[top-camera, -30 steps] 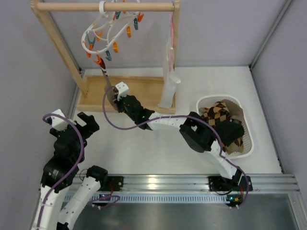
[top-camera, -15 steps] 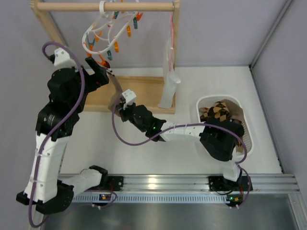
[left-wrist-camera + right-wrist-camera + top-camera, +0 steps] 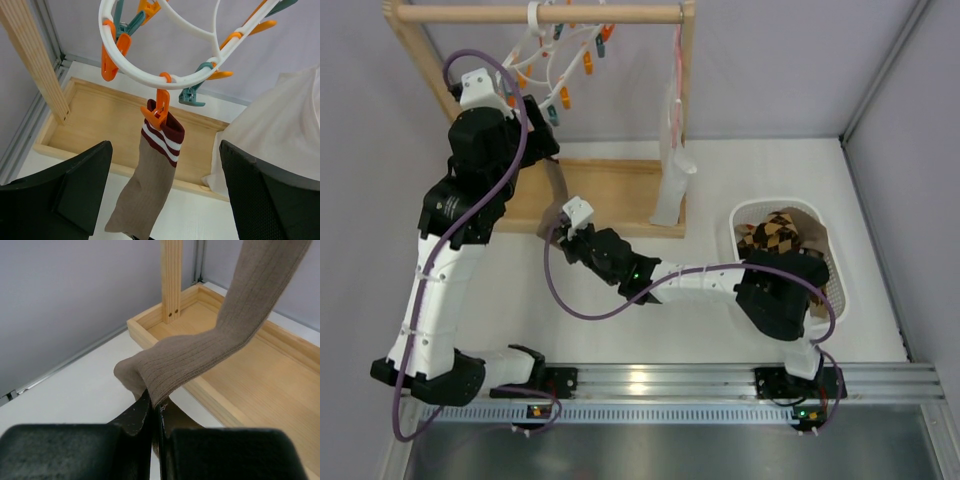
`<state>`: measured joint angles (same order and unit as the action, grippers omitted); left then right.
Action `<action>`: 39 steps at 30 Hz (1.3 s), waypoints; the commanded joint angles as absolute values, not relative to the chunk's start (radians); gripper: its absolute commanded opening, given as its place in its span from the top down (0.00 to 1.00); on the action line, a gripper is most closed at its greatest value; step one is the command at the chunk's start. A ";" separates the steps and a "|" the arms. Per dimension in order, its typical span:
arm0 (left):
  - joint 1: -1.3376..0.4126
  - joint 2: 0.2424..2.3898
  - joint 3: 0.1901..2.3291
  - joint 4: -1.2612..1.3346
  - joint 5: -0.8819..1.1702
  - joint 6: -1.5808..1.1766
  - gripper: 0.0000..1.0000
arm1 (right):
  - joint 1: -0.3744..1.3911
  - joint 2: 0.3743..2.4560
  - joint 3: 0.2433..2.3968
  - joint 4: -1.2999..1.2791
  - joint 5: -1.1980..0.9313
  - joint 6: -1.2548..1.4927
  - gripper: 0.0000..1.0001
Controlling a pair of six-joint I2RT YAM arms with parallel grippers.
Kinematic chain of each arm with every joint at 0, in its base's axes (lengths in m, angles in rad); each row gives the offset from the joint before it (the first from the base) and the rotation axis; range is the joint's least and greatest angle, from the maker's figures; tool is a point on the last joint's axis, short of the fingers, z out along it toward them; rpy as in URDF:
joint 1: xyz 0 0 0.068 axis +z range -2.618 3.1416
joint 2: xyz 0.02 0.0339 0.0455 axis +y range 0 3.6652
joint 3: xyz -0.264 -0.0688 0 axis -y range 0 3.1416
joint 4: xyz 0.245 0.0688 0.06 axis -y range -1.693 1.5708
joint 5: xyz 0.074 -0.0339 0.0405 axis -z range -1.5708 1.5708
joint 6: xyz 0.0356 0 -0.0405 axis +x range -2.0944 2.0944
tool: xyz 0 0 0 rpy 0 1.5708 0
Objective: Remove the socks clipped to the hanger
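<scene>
Freeing 1 brown sock [image 3: 152,170] from its orange clip [image 3: 159,107] on the hanger [image 3: 150,76].
My right gripper [image 3: 152,410] clamps its lower end, the toe I think; left gripper [image 3: 162,150] gapes near the clip, which I must squeeze next.

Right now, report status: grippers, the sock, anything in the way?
Left gripper open by the hanger. Right gripper shut on brown sock, low end. Sock hangs from one orange clip. No obstruction seen.
</scene>
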<state>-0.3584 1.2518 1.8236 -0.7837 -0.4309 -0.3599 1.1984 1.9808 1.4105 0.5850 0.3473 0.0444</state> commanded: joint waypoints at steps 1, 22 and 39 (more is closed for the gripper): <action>-0.362 1.285 1.858 -0.772 -0.472 -0.328 0.09 | 1.233 1.999 1.486 0.594 0.367 0.011 1.00; -0.362 1.437 1.942 -0.772 -0.610 -0.278 0.26 | 1.293 2.074 1.585 0.548 0.422 -0.098 1.00; -0.360 1.528 1.997 -0.772 -0.676 -0.233 0.40 | 1.312 2.075 1.586 0.548 0.445 -0.133 1.00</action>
